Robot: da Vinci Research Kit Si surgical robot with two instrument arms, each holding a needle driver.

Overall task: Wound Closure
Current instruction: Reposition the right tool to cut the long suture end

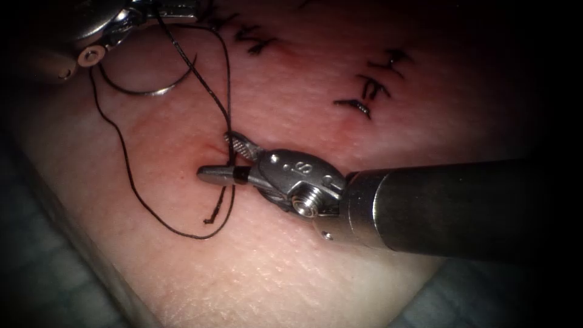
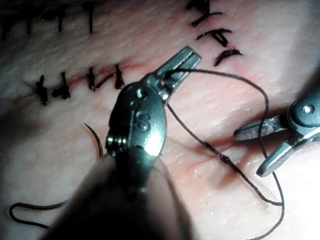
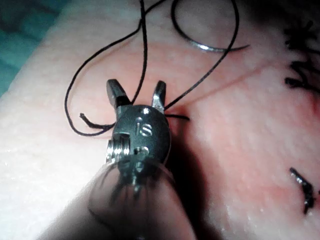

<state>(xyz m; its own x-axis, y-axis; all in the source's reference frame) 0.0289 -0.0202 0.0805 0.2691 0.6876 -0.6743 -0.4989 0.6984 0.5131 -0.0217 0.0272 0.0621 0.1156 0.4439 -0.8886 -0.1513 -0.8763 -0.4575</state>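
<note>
My right tool (image 1: 214,157) reaches in from the right, jaws open, straddling the dark thread (image 1: 212,85) where it enters the tissue (image 1: 273,261). In the right wrist view the thread runs between those open jaws (image 3: 136,86). My left tool (image 1: 173,9) is at the upper left, shut on the thread; the left wrist view shows the strand leaving its closed jaws (image 2: 190,55). The curved needle (image 1: 146,91) lies free on the tissue below the left tool, left of the entry point, held by neither tool. The needle (image 3: 210,47) is not in the tissue. A short thread tail (image 1: 209,218) ends lower down.
Finished dark stitches (image 1: 370,91) sit to the upper right and another row of stitches (image 1: 255,39) along the top. A loose thread loop (image 1: 121,152) sweeps left of the right tool. A blue-green drape (image 1: 36,273) borders the tissue's left edge.
</note>
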